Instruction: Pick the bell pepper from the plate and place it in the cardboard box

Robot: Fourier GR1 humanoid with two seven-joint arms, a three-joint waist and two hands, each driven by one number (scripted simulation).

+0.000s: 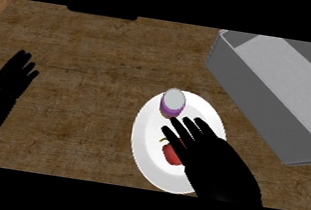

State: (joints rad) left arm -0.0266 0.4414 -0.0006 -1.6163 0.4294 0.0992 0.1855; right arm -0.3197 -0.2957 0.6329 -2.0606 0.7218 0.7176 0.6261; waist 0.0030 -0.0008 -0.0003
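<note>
The red bell pepper lies on the white plate, near the plate's middle and toward its nearer half, and most of it is hidden under the right hand, which hangs over the plate with its fingers straight and spread; it has hold of nothing that I can see. On the far part of the same plate stands a small purple jar with a pale lid, just beyond the fingertips. That closeness is the main risk: if the hand closes from here or slides forward, the fingers could knock the jar over or push it off the plate onto the desk. A second risk is a poor grasp, since the pepper sits under the fingers rather than the palm and might roll on the smooth plate. The grey box stands beyond and to the right of the plate, so a low carry could catch its near wall. The left hand rests open well left of the plate.
</note>
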